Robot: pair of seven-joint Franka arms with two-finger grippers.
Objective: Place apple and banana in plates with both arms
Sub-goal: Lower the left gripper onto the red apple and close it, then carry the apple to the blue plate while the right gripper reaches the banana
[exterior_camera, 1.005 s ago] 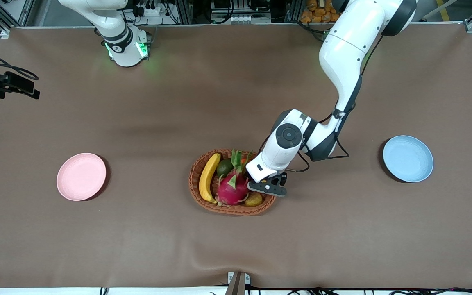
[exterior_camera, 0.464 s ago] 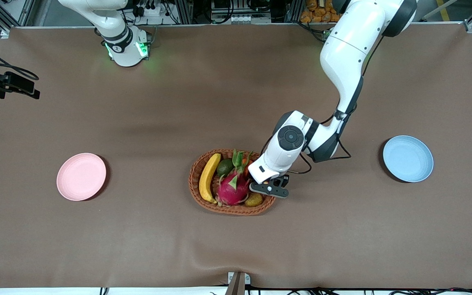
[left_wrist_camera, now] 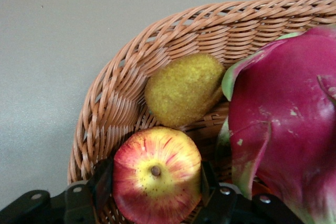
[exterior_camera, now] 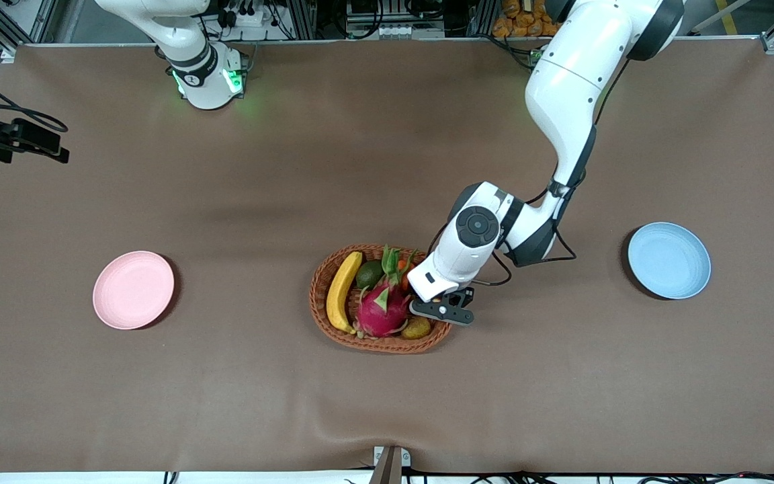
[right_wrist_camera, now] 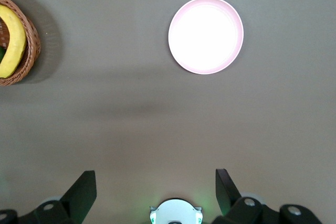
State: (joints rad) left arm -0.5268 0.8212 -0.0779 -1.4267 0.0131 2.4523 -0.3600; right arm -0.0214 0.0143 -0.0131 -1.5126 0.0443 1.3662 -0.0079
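Note:
The apple (left_wrist_camera: 157, 192), red with yellow patches, lies in the wicker basket (exterior_camera: 387, 344) at its end toward the left arm. My left gripper (exterior_camera: 437, 306) is down in the basket. In the left wrist view it (left_wrist_camera: 155, 179) is shut on the apple, one finger (left_wrist_camera: 102, 182) on each side. The banana (exterior_camera: 340, 292) lies along the basket's other end and also shows in the right wrist view (right_wrist_camera: 11, 40). The pink plate (exterior_camera: 133, 290) and the blue plate (exterior_camera: 669, 260) are empty. My right gripper (right_wrist_camera: 156, 182) is open and empty, high over the table.
A magenta dragon fruit (exterior_camera: 381, 306) fills the basket's middle, next to the apple. A yellow-brown fruit (left_wrist_camera: 181, 88) lies beside the apple, nearer the front camera. A green avocado (exterior_camera: 368, 273) and an orange fruit (exterior_camera: 406, 267) lie farther back.
My left gripper has shifted slightly toward the left arm's end of the basket and settled there. The fruit and plates have not moved, but the right arm has begun to move.

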